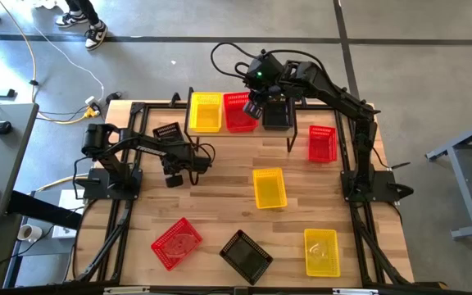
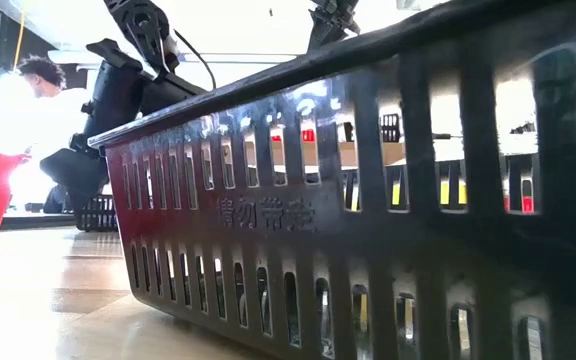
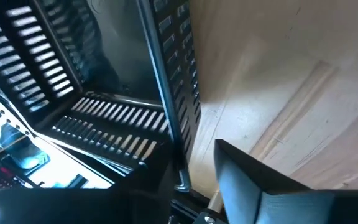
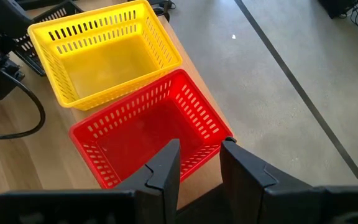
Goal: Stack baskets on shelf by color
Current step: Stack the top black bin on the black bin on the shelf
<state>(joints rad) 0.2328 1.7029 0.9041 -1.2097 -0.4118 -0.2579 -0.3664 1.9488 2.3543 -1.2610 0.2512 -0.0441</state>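
The shelf point(image 1: 220, 133) stands at the table's far edge and carries a yellow basket point(image 1: 205, 112), a red basket point(image 1: 236, 115) and a black basket point(image 1: 277, 116) side by side. My right gripper point(image 4: 201, 158) hovers open and empty over the red basket point(image 4: 151, 127), next to the yellow one point(image 4: 104, 56). My left gripper point(image 1: 173, 164) is at the table's left, open. Its fingers stand on either side of one long wall point(image 3: 176, 106) of another black basket point(image 1: 168, 131). Bare table shows between that wall and one finger point(image 3: 260, 180).
Loose on the table lie a red basket point(image 1: 322, 143) right of the shelf, a yellow one point(image 1: 269, 187) mid-table, and red point(image 1: 176, 242), black point(image 1: 246, 256) and yellow point(image 1: 321, 251) ones along the near edge. The near black basket point(image 2: 368, 230) fills the low view. A person point(image 2: 38, 90) is beyond the table.
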